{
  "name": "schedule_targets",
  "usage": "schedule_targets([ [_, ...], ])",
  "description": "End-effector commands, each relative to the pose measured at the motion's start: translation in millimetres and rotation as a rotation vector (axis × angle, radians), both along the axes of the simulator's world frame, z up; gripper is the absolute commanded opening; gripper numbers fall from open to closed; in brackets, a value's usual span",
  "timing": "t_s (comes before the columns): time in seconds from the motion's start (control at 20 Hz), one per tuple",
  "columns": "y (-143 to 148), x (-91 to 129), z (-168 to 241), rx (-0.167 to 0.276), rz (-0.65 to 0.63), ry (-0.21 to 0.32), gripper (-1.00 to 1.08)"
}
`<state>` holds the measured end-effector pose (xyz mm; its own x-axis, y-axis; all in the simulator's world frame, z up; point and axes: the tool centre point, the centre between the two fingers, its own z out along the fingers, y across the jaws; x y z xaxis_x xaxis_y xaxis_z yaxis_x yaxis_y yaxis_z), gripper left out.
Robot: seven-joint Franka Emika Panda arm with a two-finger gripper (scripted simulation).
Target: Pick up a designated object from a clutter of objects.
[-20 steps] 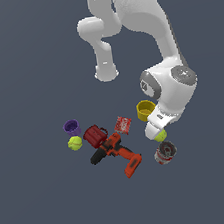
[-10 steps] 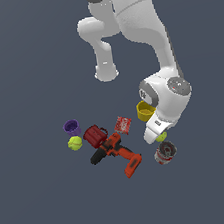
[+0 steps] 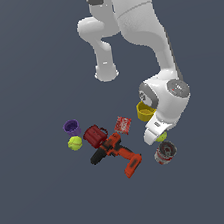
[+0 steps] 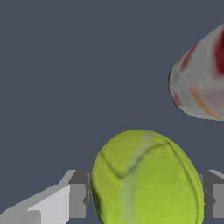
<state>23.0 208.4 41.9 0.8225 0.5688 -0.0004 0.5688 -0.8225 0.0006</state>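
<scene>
The designated yellow-green tennis ball (image 3: 162, 137) lies on the floor between the yellow cup (image 3: 145, 110) and the silver can (image 3: 165, 153). My gripper (image 3: 156, 134) is down over it. In the wrist view the ball (image 4: 146, 175) fills the gap of the gripper (image 4: 146, 199), with one grey finger (image 4: 78, 194) on each side of it. The jaws are spread wide and stand close against the ball's sides. The ball still rests low by the can. The second, identical ball (image 3: 75, 143) lies far off at the exterior view's left.
A purple cup (image 3: 71, 126), a dark red mug (image 3: 93, 135), an orange-and-black drill (image 3: 115, 153) and a red box (image 3: 123, 124) lie left of the gripper in the exterior view. The can's side (image 4: 201, 83) shows close by in the wrist view.
The arm has lowered the hand a little onto the ball beside the can. The clutter has not moved.
</scene>
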Motion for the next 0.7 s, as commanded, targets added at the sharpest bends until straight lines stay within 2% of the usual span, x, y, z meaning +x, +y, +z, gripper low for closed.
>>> schedule_targets([
  [0.0,0.8,-0.1,-0.8,0.001,0.001,0.0,-1.0],
  [0.65,-14.0,-3.8,15.5,0.0,0.0,0.0,-1.0],
])
